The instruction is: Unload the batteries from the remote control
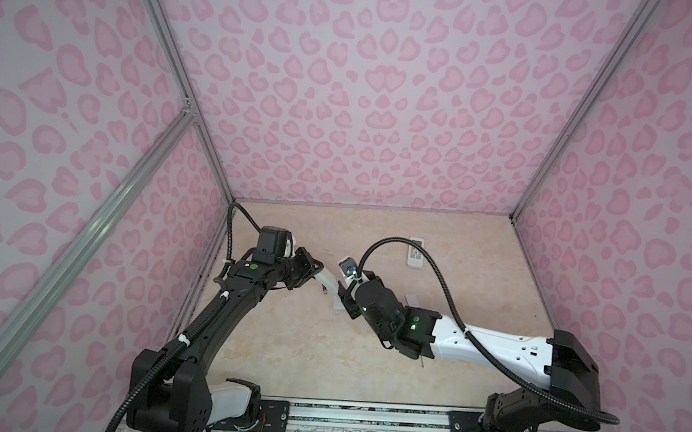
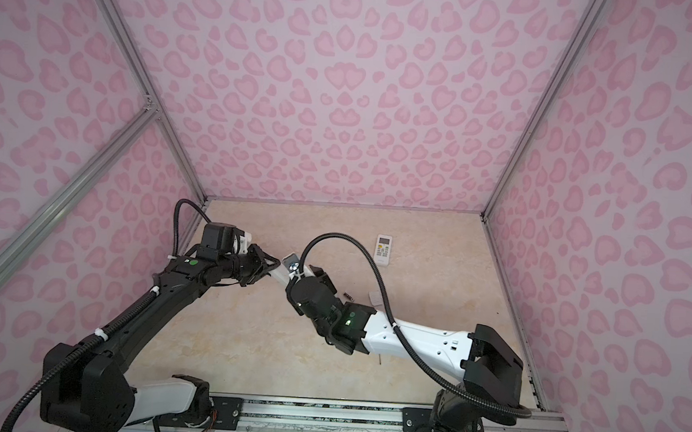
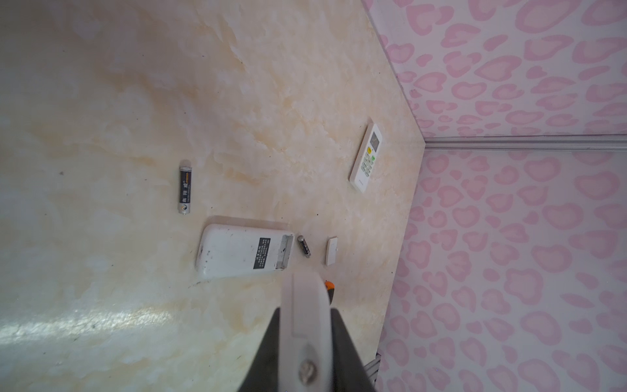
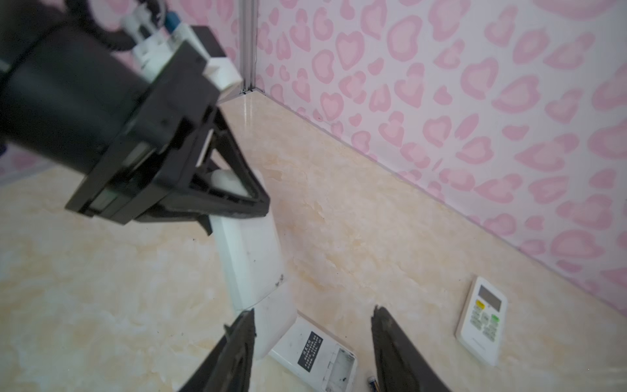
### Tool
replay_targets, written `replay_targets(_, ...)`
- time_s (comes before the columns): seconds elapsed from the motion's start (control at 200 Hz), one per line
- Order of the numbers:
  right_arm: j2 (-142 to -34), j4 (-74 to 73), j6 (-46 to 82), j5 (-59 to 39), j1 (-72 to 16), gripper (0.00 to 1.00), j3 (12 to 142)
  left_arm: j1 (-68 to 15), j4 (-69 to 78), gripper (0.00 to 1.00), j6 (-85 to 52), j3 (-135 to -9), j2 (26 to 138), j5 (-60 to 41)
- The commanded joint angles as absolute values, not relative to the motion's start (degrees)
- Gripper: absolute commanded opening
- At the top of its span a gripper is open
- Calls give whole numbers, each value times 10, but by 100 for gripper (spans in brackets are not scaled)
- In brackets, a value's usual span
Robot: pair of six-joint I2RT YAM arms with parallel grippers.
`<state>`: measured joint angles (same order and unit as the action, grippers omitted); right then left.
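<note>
While the right claw hung open, its arm reaching in high over an opened, empty-looking remote with 2 batteries loose on the tabletop near it, the left claw gripped a 2nd remote, tilted up off the tabletop. Looked like that one's turn. Next move: pinch its cover or cells, which I couldn't see. A 3rd remote sat furthest back.

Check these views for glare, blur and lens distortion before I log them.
Left wrist view: a white glare streak crosses the beige marbled tabletop, yet the black cylindrical battery reads sharp. Right wrist view: the left gripper, clamped on a long white remote control, looks soft and out of focus. Both top views: evenly lit, corners dimmer, no blur.
</note>
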<state>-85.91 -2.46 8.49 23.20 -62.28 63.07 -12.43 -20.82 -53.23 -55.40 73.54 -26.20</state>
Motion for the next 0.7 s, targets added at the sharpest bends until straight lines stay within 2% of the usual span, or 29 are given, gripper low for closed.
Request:
replay_targets(0.0, -840, -5, 263, 73, -577, 55, 604, -123, -108, 4, -515, -533, 732, -274)
replay_targets(0.205, -848, -91, 392, -102, -493, 52, 557, -124, 14, 4, -526, -436, 665, -271)
replay_targets(0.415, -887, -126, 476, -173, -469, 53, 576, -123, 150, 4, -555, -359, 598, -256)
replay_targets(0.695, -912, -180, 537, -230, -447, 53, 574, -123, 191, 4, -582, -335, 573, -251)
